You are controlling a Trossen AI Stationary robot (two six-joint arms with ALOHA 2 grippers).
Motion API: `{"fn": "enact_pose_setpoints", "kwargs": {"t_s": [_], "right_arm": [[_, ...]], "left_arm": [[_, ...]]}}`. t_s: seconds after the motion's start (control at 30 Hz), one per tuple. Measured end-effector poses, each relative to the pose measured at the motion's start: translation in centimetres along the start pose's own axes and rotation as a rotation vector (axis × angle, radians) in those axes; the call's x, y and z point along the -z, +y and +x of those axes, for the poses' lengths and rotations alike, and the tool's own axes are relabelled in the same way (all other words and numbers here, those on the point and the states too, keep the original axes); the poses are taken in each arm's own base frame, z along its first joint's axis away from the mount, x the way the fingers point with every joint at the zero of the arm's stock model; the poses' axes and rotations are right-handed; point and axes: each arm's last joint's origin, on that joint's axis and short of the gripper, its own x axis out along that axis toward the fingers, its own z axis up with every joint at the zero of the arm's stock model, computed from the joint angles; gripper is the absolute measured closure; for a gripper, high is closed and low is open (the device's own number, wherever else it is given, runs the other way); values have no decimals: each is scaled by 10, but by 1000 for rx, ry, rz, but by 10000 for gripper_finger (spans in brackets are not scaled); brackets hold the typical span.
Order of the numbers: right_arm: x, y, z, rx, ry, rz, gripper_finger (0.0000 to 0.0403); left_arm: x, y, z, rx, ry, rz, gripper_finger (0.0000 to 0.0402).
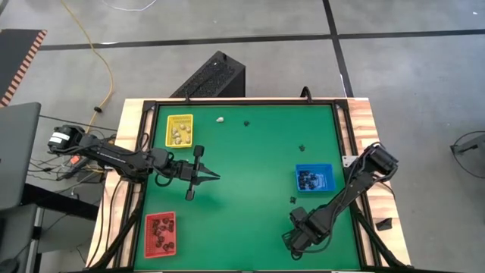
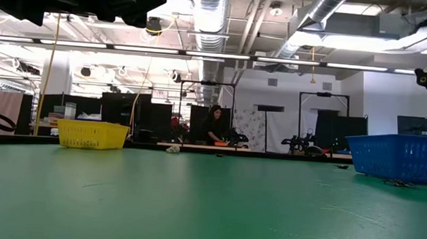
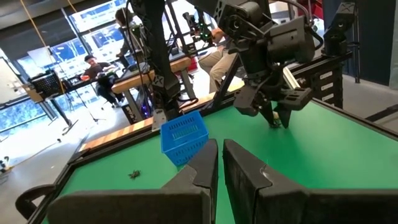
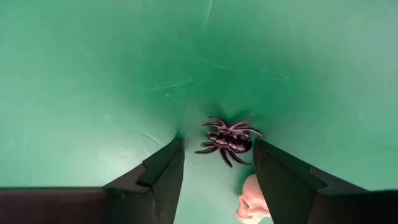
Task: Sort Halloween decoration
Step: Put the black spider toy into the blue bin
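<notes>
Hovering mid-table with fingers pressed together, the left gripper idles, while at five o'clock the right gripper stands wide astride a black spider on the mat, a cream skull beside it.

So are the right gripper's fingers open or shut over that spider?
Open: the right gripper has its fingers spread either side of the black spider, not touching it.

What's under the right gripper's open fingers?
Bare green mat, where a black plastic spider lies between the right gripper's fingers, and a cream skull trinket beside it, partly hidden by one finger.
</notes>
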Motion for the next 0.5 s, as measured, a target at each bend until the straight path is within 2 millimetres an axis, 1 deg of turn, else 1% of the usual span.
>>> {"fn": "enact_pose_setpoints", "kwargs": {"t_s": [0.3, 0.4, 0.5], "right_arm": [[-4, -2, -12, -21, 9, -16, 259], [-4, -2, -18, -43, 2, -18, 274], [-4, -2, -22, -53, 3, -23, 280]], "left_arm": [[0, 0, 0, 0, 0, 0, 386], [0, 0, 0, 0, 0, 0, 386], [0, 0, 0, 0, 0, 0, 386]]}}
